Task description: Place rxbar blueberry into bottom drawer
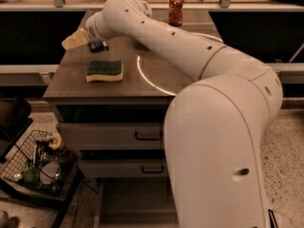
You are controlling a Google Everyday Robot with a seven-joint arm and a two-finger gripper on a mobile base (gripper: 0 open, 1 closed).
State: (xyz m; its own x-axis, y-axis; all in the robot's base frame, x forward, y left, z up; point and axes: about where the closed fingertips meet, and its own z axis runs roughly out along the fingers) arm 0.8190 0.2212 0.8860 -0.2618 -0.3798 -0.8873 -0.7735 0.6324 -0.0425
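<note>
The rxbar blueberry (98,46) is a small dark-blue wrapper lying flat near the back left of the cabinet top (142,80). My gripper (75,40) reaches across the top from the right, its pale fingers just left of the bar and at the cabinet's left edge. The bottom drawer (128,201) is pulled out below the two upper drawers; its grey floor shows, and its right part is hidden behind my arm.
A green-and-yellow sponge (105,71) lies on the top in front of the bar. A red can (176,8) stands at the back. A wire basket (40,163) with items sits on the floor at the left. My arm fills the right foreground.
</note>
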